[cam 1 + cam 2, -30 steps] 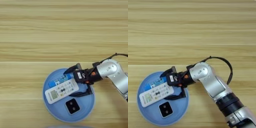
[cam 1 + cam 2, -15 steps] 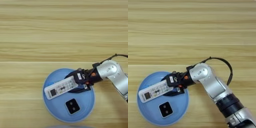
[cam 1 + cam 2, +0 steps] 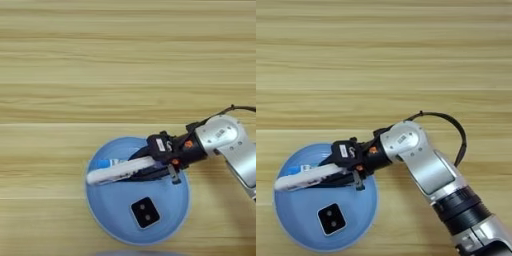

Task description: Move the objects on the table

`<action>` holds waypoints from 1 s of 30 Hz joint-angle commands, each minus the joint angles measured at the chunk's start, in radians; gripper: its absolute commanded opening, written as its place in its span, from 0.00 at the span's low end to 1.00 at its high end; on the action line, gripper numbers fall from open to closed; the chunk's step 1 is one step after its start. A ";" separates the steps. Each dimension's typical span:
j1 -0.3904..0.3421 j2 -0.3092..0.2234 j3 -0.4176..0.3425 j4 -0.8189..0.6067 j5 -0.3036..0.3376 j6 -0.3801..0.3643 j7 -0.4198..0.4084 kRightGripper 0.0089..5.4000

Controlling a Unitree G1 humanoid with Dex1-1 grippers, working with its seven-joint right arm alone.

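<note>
Left eye view: the black 2-fingered gripper (image 3: 150,167) is clamped on the right end of the long white plastic remote control (image 3: 120,170), which is turned on its edge and hangs over the large round blue plate (image 3: 165,220). Behind the remote, a bit of the blue labelled glue-stick tube (image 3: 107,163) shows on the plate, and the small black-topped white cube (image 3: 145,212) sits nearer the front rim. This looks like the lift step of carrying the remote off the plate. The next move calls for raising it clear of the rim and swinging it out over the light-wood table (image 3: 100,75) without clipping the tube.

Right eye view: only here does the silver forearm (image 3: 421,165) show in full, with its looping black cable (image 3: 453,127) and dark wrist cuff (image 3: 463,212). No thin black stick is visible in either view.
</note>
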 commanded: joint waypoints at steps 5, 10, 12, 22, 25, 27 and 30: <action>-0.093 -0.008 -0.062 -0.050 0.044 0.018 -0.036 0.21; -0.099 -0.005 -0.072 -0.051 0.056 0.029 -0.035 0.21; -0.116 -0.001 -0.089 -0.048 0.076 0.049 -0.036 0.21; -0.239 0.010 -0.195 0.040 0.148 0.110 -0.066 0.21; -0.260 0.011 -0.222 0.081 0.151 0.113 -0.085 0.21; -0.273 0.010 -0.235 0.126 0.144 0.110 -0.102 0.21; -0.288 0.009 -0.254 0.194 0.134 0.094 -0.128 0.21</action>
